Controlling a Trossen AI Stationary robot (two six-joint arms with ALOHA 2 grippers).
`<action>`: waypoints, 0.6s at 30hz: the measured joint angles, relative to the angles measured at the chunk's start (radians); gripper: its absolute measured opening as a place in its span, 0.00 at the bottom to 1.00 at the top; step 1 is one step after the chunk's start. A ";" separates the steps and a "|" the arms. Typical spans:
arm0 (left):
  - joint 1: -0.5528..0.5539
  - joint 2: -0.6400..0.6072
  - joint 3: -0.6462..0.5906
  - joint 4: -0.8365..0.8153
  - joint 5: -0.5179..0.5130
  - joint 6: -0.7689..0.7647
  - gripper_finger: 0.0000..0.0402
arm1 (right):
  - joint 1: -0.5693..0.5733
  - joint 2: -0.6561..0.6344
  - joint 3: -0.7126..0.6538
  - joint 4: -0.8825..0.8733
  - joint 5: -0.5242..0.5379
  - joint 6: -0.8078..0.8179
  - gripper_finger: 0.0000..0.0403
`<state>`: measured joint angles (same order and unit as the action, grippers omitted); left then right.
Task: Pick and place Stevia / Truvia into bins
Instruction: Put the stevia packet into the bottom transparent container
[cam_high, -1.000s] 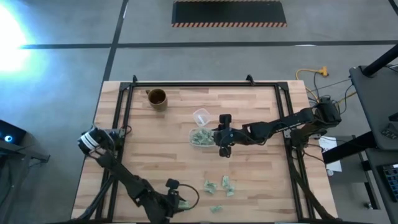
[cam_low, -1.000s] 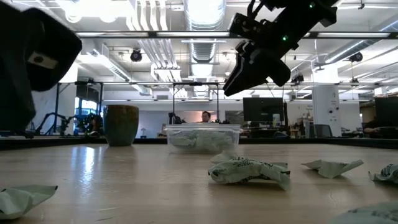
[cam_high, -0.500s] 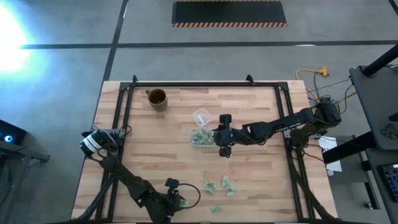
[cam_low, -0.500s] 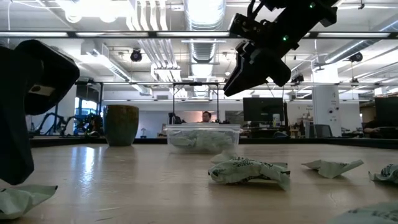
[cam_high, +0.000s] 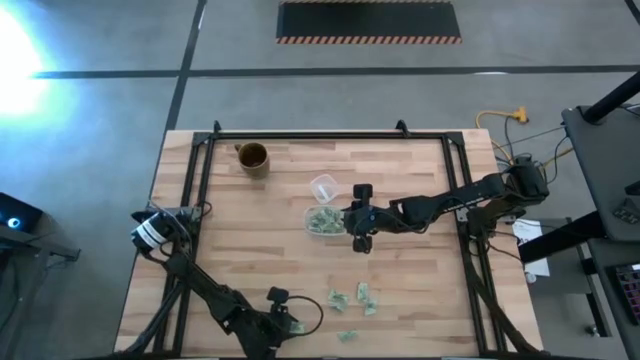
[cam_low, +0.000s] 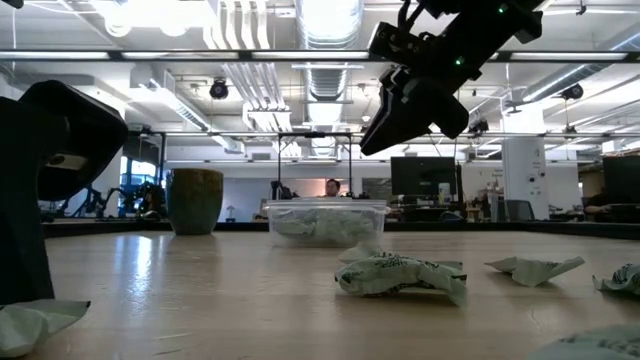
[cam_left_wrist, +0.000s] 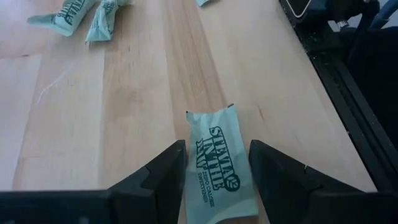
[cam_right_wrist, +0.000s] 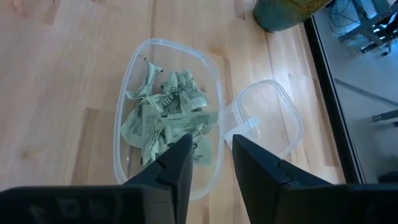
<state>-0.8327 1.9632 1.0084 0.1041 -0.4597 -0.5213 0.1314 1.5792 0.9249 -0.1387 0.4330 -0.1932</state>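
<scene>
A pale green Stevia packet (cam_left_wrist: 214, 165) lies flat on the wood near the table's front edge. My left gripper (cam_left_wrist: 216, 149) is open and low over it, one finger on either side, with a gap to each. In the low view this arm (cam_low: 45, 190) stands at the left edge. The clear bin (cam_high: 322, 220) at mid-table holds several packets (cam_right_wrist: 165, 118). My right gripper (cam_right_wrist: 211, 146) hangs above the bin's right side, open and empty. More loose packets (cam_high: 352, 298) lie right of my left gripper (cam_high: 290, 325).
A smaller clear cup (cam_high: 323, 186) lies just beyond the bin, and a brown mug (cam_high: 252, 157) stands at the far left. A black frame rail (cam_left_wrist: 348, 93) runs along the table's edge beside my left gripper. Bare wood lies between the bin and the near packets.
My left gripper has sunk toward the table, down over the packet at the near edge, and its fingers now stand on either side of it. The packet has not moved.
</scene>
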 joint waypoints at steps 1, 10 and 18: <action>0.001 -0.003 0.000 -0.002 0.005 0.001 0.39 | 0.000 0.000 0.000 0.000 0.000 0.000 0.25; 0.001 -0.015 -0.001 -0.011 0.017 0.082 0.12 | 0.000 0.000 0.000 -0.005 0.000 0.000 0.25; 0.001 -0.018 -0.003 -0.020 -0.018 0.169 0.02 | 0.000 0.000 0.000 -0.005 0.001 0.000 0.25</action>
<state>-0.8322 1.9457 1.0056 0.0839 -0.4779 -0.3522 0.1314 1.5795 0.9249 -0.1440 0.4339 -0.1936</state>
